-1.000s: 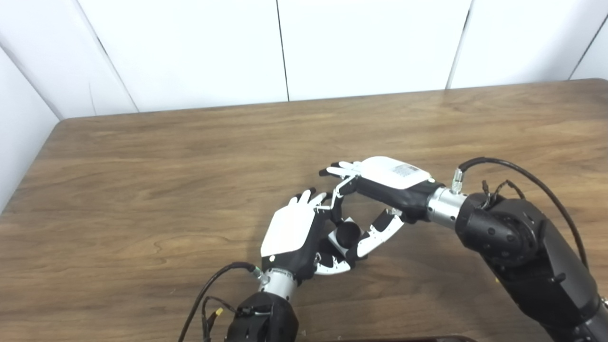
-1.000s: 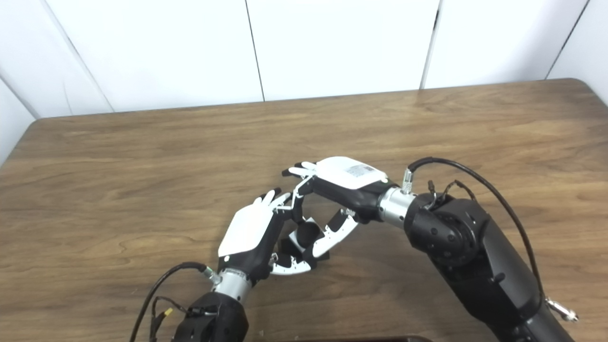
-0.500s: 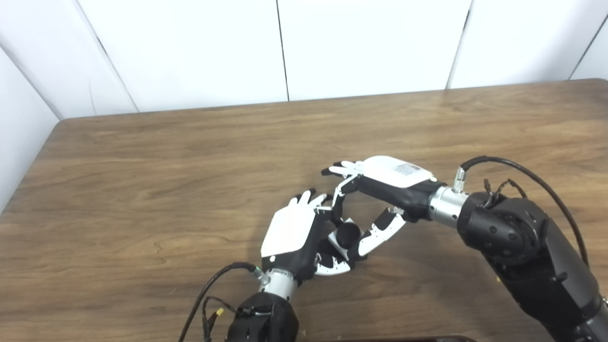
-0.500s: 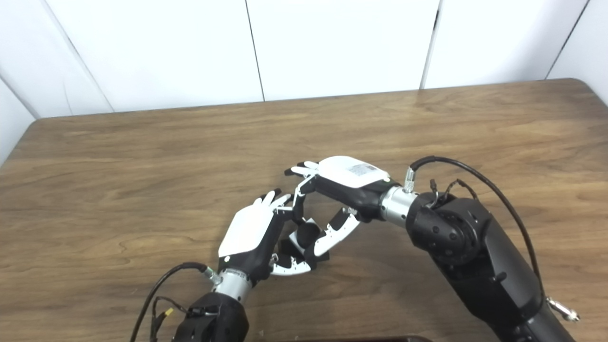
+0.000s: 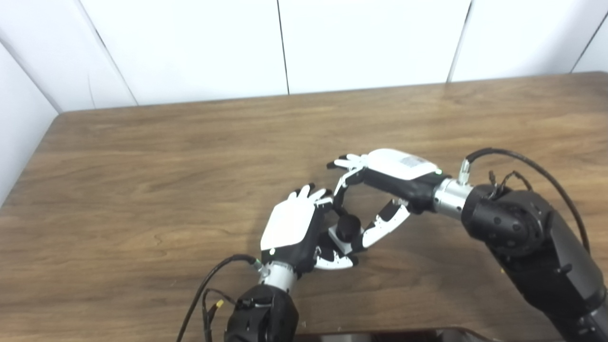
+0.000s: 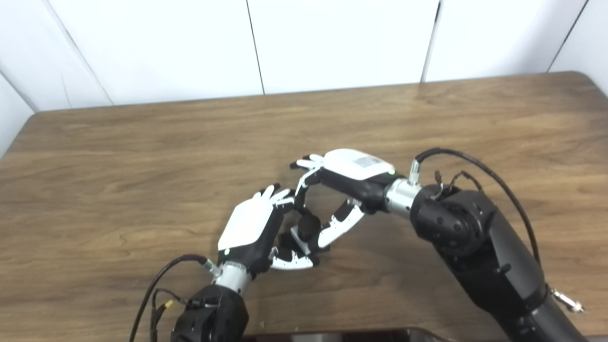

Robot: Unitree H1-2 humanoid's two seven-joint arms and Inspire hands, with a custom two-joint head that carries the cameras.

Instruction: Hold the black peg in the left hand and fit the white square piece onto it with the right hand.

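Observation:
My left hand (image 5: 290, 228) is low over the table, palm turned right, partly shut on the white piece with the black peg (image 5: 348, 226). The peg's round dark end points up and to the right. The white square piece (image 5: 338, 237) sits around the peg, close against my left hand's fingers. My right hand (image 5: 385, 183) reaches in from the right, its fingers curling down behind the piece and its thumb (image 5: 380, 227) pressed on the piece's near right side. The two hands touch at the fingertips. The peg's lower part is hidden inside the white piece. The peg also shows in the right eye view (image 6: 308, 223).
The brown wooden table (image 5: 142, 156) stretches left, right and back to a white panelled wall (image 5: 190, 47). Cables loop from both wrists, with one loop by my right wrist (image 5: 517, 159). A dark edge (image 5: 403, 332) shows at the picture's bottom.
The whole picture has shifted, so the camera has moved. Both hands stay joined around the peg and the white piece, and both grips look unchanged.

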